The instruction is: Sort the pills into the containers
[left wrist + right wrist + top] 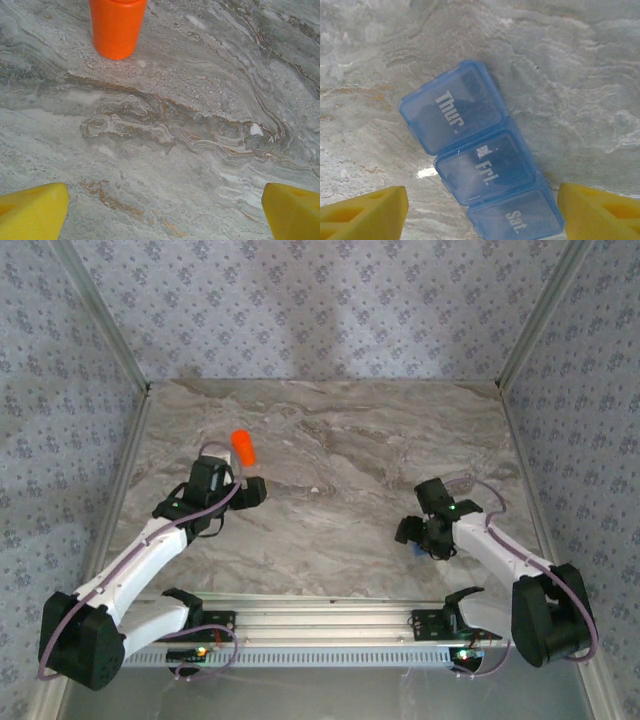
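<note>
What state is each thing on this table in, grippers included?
orange bottle: on the table, untouched.
pill box: flat on the table, Thur, Fri and Sat lids shut.
small white piece: loose on the table, possibly a pill.
left gripper: open, empty, short of the bottle.
right gripper: open, straddling the pill box, not gripping it.

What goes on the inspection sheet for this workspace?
Surface: grey marbled table, mostly bare.
Job's things: blue pill box, lids marked Thur., Fri., Sat., lying between the fingers of the right gripper; orange bottle ahead of the left gripper; small white bit, perhaps a pill, on the table.
Clutter: nothing seen.
Grippers: left gripper open over bare table; right gripper open, straddling the pill box.
Cables: pale cable along each arm, away from the things.
Surroundings: patterned walls; metal rail at the near edge.
</note>
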### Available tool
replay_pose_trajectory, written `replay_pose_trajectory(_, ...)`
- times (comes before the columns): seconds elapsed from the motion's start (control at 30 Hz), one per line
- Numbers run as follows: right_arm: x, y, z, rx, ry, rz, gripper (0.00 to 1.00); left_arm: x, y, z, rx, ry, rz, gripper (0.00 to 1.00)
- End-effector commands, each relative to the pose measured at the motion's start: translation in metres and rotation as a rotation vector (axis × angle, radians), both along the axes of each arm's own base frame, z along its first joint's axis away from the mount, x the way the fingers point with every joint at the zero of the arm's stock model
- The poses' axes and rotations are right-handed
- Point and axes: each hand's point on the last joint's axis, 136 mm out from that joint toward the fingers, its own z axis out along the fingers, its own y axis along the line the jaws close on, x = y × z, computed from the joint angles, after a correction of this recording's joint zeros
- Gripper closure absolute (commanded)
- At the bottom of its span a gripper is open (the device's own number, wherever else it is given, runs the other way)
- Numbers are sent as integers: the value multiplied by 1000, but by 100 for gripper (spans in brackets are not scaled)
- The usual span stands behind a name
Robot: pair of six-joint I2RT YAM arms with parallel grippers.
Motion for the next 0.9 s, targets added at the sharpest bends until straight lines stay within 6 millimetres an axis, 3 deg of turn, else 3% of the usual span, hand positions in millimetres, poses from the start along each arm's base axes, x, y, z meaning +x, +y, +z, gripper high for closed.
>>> replay_pose_trajectory(0.0, 3, -3, 1, -41, 7, -21, 22, 5, -5, 9, -10, -24, -12, 1)
replay_pose_trajectory(0.57, -5, -11, -13, -129, 45, 15, 45, 2, -8, 10, -23, -4, -7, 1)
replay_pose_trajectory(0.73, -2, -4, -8, -99, 30, 32, 56, 2, -10, 12, -31, 1, -5, 1)
replay_pose_trajectory(0.87, 12, 13, 8, -27, -19, 78, 62, 3, -14, 17, -56, -1, -5, 1)
